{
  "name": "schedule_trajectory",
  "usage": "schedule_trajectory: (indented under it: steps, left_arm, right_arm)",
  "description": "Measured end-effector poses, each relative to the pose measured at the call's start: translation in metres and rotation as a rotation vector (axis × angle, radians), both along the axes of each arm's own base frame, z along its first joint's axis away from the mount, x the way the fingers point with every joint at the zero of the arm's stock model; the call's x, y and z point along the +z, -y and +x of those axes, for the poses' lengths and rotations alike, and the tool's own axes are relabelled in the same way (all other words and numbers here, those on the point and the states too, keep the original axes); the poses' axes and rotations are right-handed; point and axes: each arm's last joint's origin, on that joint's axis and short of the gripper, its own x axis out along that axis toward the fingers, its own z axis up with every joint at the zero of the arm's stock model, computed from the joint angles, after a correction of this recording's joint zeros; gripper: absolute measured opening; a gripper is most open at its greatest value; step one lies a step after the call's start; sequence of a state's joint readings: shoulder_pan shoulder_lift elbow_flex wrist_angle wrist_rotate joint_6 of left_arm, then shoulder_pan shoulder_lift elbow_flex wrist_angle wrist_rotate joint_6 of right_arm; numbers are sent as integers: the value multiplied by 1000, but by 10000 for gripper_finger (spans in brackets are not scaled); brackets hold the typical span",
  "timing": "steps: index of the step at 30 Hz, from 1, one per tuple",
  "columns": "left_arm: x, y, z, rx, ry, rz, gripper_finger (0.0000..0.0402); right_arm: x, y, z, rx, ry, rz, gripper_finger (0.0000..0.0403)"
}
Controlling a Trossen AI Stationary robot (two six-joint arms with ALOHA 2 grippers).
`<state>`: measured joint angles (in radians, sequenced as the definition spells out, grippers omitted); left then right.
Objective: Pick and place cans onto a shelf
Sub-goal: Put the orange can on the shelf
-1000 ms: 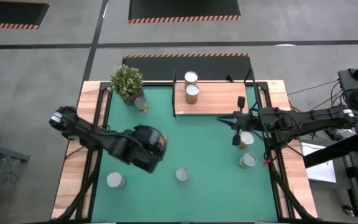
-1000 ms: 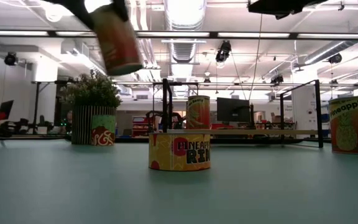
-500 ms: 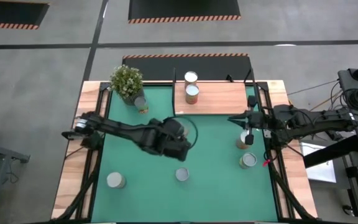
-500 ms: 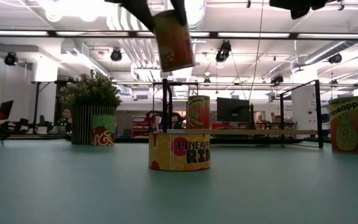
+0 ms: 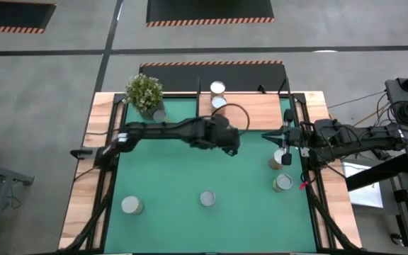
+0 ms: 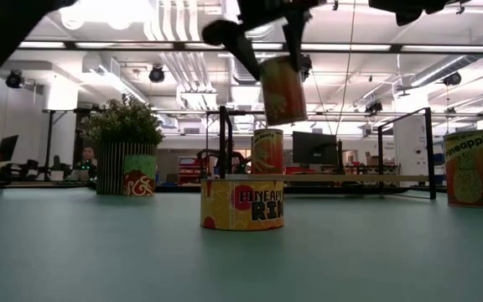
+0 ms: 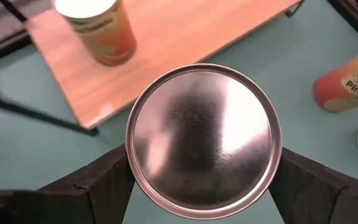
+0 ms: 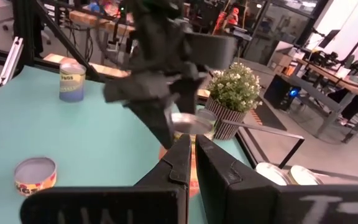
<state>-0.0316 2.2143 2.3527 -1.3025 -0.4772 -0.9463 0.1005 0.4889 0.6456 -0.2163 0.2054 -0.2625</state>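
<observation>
The left gripper (image 7: 204, 186) holds a can (image 7: 204, 138) clamped in its jaws above the shelf (image 5: 250, 110) edge; the right gripper's (image 8: 193, 152) jaws are together.

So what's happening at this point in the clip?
The left gripper holds a can in the air, just short of the shelf, where two cans stand already. The right gripper, shut and empty, waits near the mat's right edge beside more cans. Others remain on the green mat.
</observation>
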Motion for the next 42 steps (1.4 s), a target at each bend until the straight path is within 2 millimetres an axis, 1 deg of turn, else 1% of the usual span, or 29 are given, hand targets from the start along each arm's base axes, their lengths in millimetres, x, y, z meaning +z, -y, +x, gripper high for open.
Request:
schedule_trajectory:
  steps: [2,5,12,16,25,30,33,38,42]
  left_arm:
    - [-8,-10,4,13,-10,-10,298]
    - [-17,-22,5,33,-40,-16,298]
    - [-21,-47,6,40,-32,6,298]
    - [-29,-62,4,55,-69,13,298]
    - [-49,-72,7,54,-89,18,298]
    - [-52,-74,7,50,-95,42,301]
    - [-56,-77,10,43,-78,52,308]
    - [-63,-81,8,51,-103,52,311]
    - [-64,-82,9,47,-99,61,312]
  right_arm:
    - [-1,0,-2,0,-15,-1,13]
    - [-3,0,-4,0,-29,-3,13]
    - [1,1,-12,1,7,-2,13]
    - [1,1,-12,0,7,1,13]
    - [1,1,-12,1,7,0,13]
    - [1,1,-12,1,7,-1,13]
    - [1,1,-12,0,7,-1,13]
    - [1,1,-12,0,7,-1,13]
    - [1,1,-12,-1,6,-2,13]
